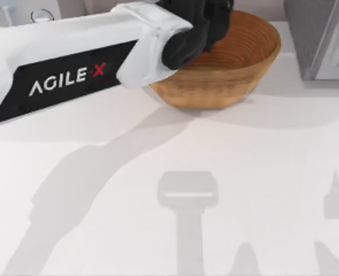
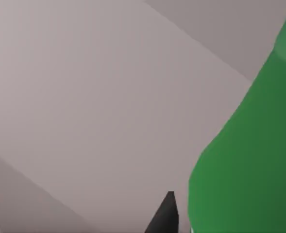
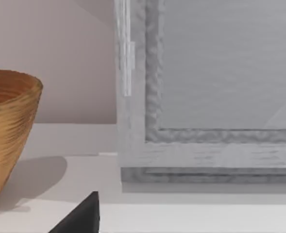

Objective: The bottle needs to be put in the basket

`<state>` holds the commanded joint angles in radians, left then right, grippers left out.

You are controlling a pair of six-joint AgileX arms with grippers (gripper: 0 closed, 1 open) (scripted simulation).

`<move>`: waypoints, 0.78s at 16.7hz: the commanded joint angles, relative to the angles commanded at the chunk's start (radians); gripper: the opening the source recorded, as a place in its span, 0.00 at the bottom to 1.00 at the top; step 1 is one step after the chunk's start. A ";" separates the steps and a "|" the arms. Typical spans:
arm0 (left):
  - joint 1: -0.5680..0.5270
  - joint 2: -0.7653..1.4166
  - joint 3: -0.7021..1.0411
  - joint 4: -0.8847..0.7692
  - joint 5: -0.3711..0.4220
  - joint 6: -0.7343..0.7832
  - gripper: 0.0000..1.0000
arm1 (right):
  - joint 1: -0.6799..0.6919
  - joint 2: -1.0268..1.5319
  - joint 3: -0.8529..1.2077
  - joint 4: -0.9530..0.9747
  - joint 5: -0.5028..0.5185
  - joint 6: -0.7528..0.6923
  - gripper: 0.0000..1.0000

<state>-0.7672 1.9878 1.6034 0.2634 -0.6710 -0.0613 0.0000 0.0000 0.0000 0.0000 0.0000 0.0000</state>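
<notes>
Left gripper [image 1: 206,23]: we find it over the basket [image 1: 238,75] at the table's far side; whether its fingers clamp the bottle [image 2: 249,160] we cannot tell, though the green body sits right beside a fingertip [image 2: 164,213] in our left wrist view. Step, as we judge: delivery over the bowl, release next, low. Bottle's long axis and heading: undetermined. Right arm parked.

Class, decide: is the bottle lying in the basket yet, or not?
Cannot tell. The left tool is over the basket; the left wrist view shows the bottle close by it.
</notes>
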 joint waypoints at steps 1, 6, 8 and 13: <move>-0.020 0.023 0.052 -0.029 -0.051 -0.007 0.00 | 0.000 0.000 0.000 0.000 0.000 0.000 1.00; -0.061 0.070 0.152 -0.091 -0.150 -0.022 0.00 | 0.000 0.000 0.000 0.000 0.000 0.000 1.00; -0.061 0.070 0.152 -0.091 -0.150 -0.022 0.00 | 0.000 0.000 0.000 0.000 0.000 0.000 1.00; -0.035 0.126 0.180 -0.065 -0.123 -0.014 0.00 | 0.000 0.000 0.000 0.000 0.000 0.000 1.00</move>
<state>-0.8022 2.1136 1.7832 0.1983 -0.7943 -0.0754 0.0000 0.0000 0.0000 0.0000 0.0000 0.0000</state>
